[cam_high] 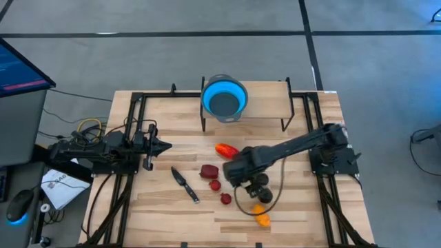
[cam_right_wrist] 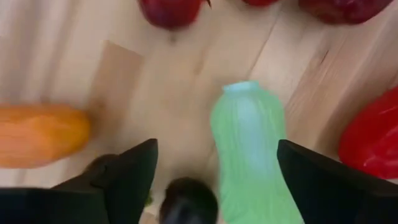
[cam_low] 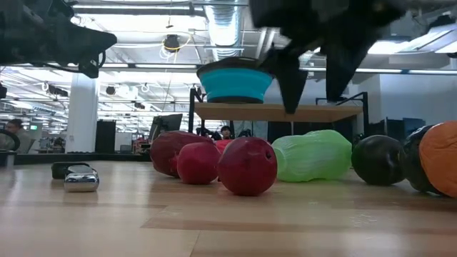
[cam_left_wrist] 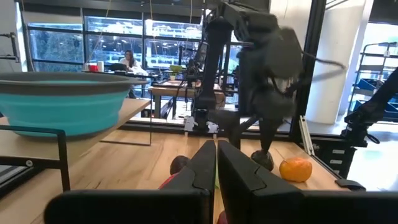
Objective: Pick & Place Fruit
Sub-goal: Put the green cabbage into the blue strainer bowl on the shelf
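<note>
Evidently the right gripper (cam_right_wrist: 214,168) was spread wide above the pale green fruit (cam_right_wrist: 249,143), nothing gripped; a dark purple piece (cam_right_wrist: 188,200) just beside could be nudged away.

A blue bowl (cam_high: 224,98) with a grey inside, a ribbed pale green fruit (cam_right_wrist: 249,149), dark red fruit (cam_low: 247,165) and an orange fruit (cam_left_wrist: 295,169) sit on the pale wooden table (cam_high: 303,213).

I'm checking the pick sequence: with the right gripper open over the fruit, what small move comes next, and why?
Probably lower the right gripper straight down and close on the pale green fruit: its open fingers already straddle that piece, which lies free on the table.
</note>
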`<state>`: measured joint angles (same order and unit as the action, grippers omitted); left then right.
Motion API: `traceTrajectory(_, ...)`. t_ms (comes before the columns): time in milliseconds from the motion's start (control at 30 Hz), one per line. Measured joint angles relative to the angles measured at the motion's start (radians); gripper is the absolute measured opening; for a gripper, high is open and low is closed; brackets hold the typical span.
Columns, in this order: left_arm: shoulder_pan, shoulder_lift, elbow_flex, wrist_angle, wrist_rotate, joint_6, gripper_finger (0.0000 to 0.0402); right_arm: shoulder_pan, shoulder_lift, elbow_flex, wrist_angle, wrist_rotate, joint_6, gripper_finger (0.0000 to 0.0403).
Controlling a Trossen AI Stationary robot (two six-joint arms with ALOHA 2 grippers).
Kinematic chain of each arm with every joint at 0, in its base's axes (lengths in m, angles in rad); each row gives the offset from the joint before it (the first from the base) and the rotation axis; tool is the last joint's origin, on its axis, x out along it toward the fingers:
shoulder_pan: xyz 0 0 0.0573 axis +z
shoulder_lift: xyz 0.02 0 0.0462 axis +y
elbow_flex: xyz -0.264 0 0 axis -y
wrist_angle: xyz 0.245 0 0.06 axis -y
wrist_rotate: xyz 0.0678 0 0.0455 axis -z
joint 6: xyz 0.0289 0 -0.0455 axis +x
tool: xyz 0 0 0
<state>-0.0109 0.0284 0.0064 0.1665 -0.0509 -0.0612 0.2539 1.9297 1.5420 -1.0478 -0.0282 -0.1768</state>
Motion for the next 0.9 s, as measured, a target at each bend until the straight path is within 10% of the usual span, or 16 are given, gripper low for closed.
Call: traceTrajectory(900, 0.0, 0.0, 0.0, 0.0, 0.0, -0.007, 0.0012, -0.038, 0.111, -0.086, 0.118, 0.134, 0.046, 0.0274)
